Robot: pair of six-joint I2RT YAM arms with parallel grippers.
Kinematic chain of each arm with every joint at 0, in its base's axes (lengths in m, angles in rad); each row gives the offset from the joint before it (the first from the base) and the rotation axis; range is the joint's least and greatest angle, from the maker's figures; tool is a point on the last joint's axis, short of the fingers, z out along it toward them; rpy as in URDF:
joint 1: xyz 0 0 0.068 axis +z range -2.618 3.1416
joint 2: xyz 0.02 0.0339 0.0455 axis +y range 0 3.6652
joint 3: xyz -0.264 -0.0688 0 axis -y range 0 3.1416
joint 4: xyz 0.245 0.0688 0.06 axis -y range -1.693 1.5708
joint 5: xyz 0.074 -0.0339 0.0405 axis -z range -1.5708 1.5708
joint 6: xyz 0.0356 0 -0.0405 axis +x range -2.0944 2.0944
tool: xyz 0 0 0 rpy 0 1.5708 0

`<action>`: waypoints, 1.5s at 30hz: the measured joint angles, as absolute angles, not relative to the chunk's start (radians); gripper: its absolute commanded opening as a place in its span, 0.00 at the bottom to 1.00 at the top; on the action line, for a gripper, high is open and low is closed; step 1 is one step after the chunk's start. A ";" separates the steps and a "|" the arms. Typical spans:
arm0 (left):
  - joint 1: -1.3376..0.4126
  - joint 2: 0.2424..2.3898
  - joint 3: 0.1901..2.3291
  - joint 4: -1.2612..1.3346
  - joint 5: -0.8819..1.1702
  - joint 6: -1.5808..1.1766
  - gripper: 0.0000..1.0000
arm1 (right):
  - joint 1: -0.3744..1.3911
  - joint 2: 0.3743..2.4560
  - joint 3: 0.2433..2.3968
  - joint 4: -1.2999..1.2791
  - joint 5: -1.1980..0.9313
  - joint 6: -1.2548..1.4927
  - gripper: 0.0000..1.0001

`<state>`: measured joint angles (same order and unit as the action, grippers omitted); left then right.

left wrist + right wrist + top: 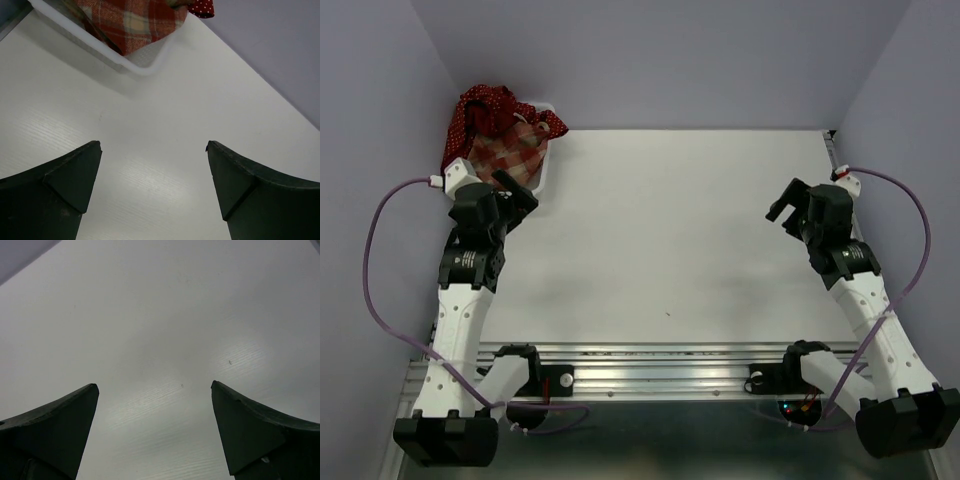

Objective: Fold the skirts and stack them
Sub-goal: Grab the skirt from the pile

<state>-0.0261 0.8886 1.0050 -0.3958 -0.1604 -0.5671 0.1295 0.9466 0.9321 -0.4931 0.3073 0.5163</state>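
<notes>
Skirts heaped in basket — just beyond left hand (spread wide).

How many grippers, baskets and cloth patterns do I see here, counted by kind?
Grippers: 2, left gripper and right gripper, both open
Baskets: 1, white basket
Cloth patterns: 2, plaid skirt and dotted red cloth
Total: 5

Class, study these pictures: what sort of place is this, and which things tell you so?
Probably a robot lab test cell: a left arm and right arm bolted to a metal rail at a white table, plain walls closing it in, a basket of skirts.
</notes>
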 measured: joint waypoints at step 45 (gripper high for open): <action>0.163 2.310 2.339 -0.307 -0.251 -0.287 0.99 | 0.130 1.074 0.771 -0.038 0.228 0.386 1.00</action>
<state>0.1635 2.3096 2.3390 -0.3065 -0.2512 -0.2871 0.1295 1.0744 0.7712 -0.0376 0.2283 0.3862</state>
